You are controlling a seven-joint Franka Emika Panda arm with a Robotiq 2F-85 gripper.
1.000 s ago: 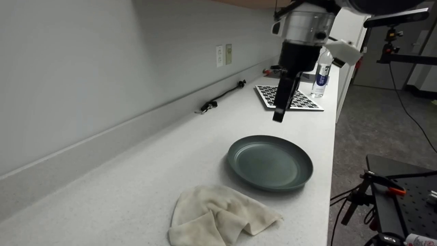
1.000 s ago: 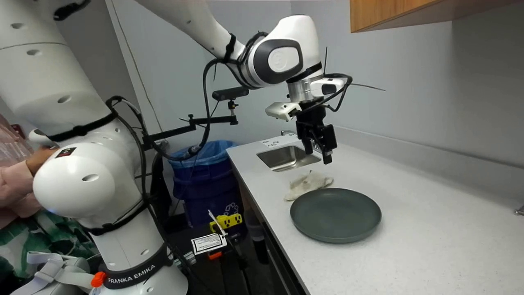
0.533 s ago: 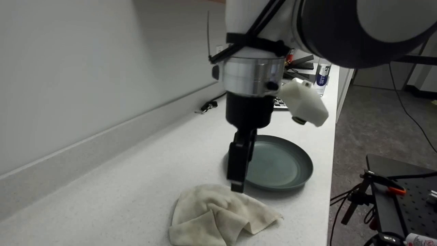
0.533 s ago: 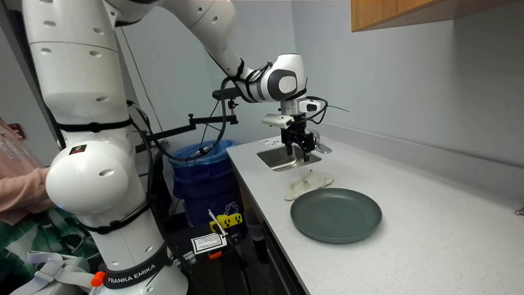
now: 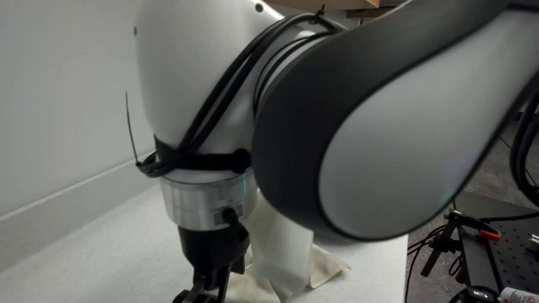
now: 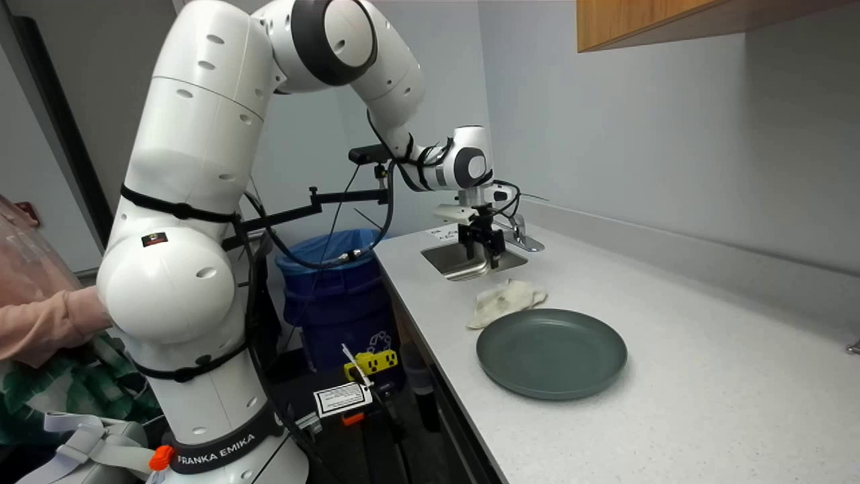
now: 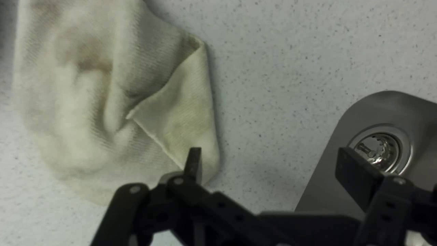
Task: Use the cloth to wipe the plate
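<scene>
Hanging above the counter (image 6: 705, 376), the gripper (image 7: 268, 158) has its fingers (image 7: 194, 164) spread wide; in the wrist view one tip shows in front of the cloth (image 7: 112, 102) and the other in front of the sink (image 7: 375, 109). A metal strainer (image 7: 379, 151) sits in the sink, and a blue liner (image 6: 353, 240) hangs in a darker blue bin (image 6: 349, 296). The cloth lies on the counter just beside the dark green plate (image 6: 551, 353). It is cream-coloured and crumpled, one corner folded over, with a brownish stain.

steel sink (image 7: 326, 174) | faucet (image 6: 521, 235) beside it | bag-lined blue bin (image 6: 356, 302) | yellow power strip (image 6: 381, 361) | wooden cabinet (image 6: 672, 23)
</scene>
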